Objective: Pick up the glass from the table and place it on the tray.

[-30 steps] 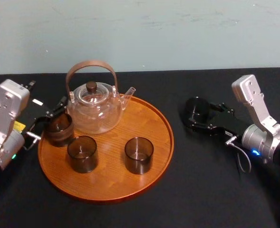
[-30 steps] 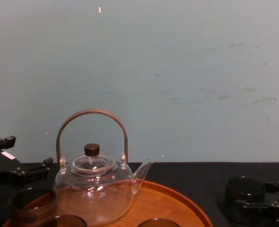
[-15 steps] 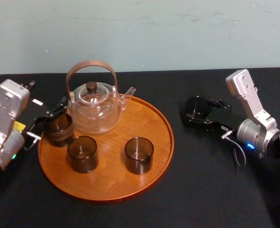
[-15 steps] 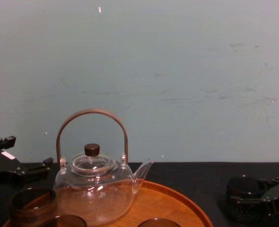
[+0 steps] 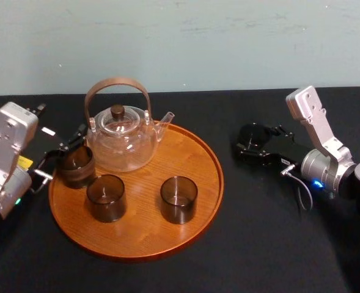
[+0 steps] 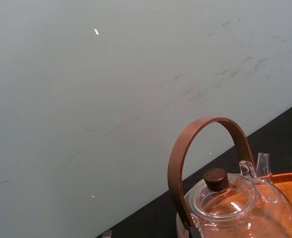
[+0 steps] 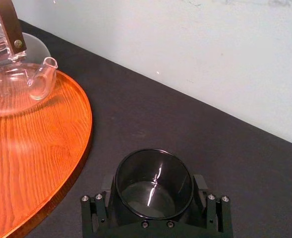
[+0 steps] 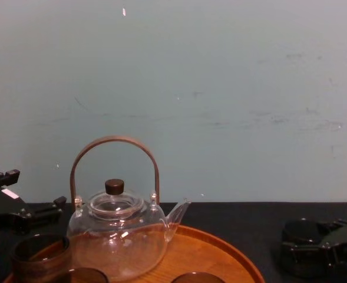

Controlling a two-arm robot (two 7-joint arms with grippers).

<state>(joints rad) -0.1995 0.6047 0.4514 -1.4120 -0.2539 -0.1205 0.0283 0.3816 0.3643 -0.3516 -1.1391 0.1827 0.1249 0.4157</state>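
Observation:
On the black table (image 5: 259, 244), right of the round wooden tray (image 5: 195, 183), stands a dark smoky glass (image 5: 248, 135). My right gripper (image 5: 256, 145) is open around it. In the right wrist view the glass (image 7: 153, 181) sits upright between the black fingers (image 7: 97, 208), beside the tray's rim (image 7: 84, 148). The chest view shows the glass (image 8: 303, 236) low on the right. My left gripper (image 5: 58, 155) rests open at the tray's left edge, next to a brown glass (image 5: 76, 166).
A glass teapot (image 5: 121, 137) with a brown hoop handle stands at the back left of the tray. Two more dark glasses (image 5: 106, 197) (image 5: 178, 199) stand on the tray's front half. Bare wood lies at the tray's right side, nearest the glass between my right fingers.
My right arm's wrist has swung back and a little toward the tray, and the glass has stayed in place. The left arm has stayed still.

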